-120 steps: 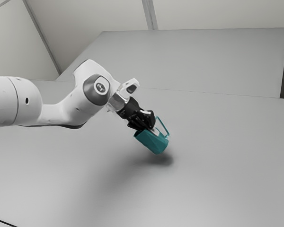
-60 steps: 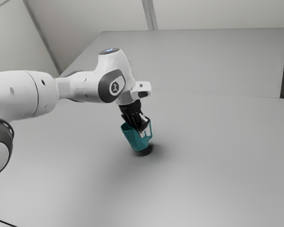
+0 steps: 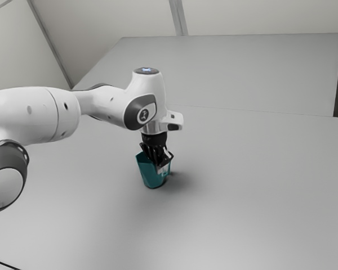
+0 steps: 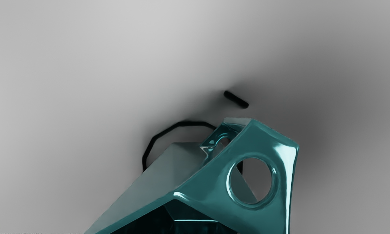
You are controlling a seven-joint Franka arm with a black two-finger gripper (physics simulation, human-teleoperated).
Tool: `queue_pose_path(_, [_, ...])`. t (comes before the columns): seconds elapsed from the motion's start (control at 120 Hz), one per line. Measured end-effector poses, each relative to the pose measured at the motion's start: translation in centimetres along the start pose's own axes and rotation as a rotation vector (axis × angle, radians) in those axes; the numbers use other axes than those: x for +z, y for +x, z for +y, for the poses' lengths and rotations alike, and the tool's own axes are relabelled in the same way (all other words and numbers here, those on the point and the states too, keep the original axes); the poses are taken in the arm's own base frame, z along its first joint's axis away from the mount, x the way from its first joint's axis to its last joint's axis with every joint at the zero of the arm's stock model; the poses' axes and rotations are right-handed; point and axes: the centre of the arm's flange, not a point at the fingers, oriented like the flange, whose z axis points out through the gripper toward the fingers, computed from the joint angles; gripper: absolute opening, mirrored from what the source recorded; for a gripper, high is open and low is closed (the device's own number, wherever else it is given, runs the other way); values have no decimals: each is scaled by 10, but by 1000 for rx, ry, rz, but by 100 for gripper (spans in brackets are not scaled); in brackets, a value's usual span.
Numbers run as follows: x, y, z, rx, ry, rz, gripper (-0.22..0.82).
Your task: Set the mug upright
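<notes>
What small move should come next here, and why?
Probably ease the gripper gently straight down before any release: the mug looks nearly upright, opening upward, but whether its base rests on the table is unclear, and a dark curved mark beneath it hints at a small gap.

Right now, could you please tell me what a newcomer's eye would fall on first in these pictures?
Probably the teal mug, the one strong color against the gray table, below the end of the arm. The bulky white arm would likely come next, reaching in from the exterior view's left. In the wrist view, the round hole through the mug's glossy teal surface stands out.
</notes>
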Motion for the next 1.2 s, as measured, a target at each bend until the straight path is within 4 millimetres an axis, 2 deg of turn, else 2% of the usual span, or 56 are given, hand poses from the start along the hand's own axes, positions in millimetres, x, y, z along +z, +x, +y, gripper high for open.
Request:
queue_pose_path(0.2, [1, 0, 3, -5, -3, -4, 27])
queue_pose_path(0.308, [-5, -1, 4, -4, -2, 5, 40])
queue_pose_path(0.392, [-23, -5, 5, -3, -5, 36, 47])
queue_pose_path(0.592, [-78, -12, 0, -10, -10, 135, 55])
queue_pose_path(0.692, [-142, -7, -4, -2, 33, 226, 57])
queue_pose_path(0.742, [-163, -8, -9, -5, 55, 244, 58])
queue_pose_path(0.817, [-183, -14, -18, -12, 86, 255, 59])
queue_pose_path(0.917, [-213, -36, -23, -6, 107, 278, 59])
queue_pose_path(1.033, [-235, -51, -29, -18, 129, 276, 60])
queue_pose_path(1.2, [-263, -73, -64, -92, 138, 267, 60])
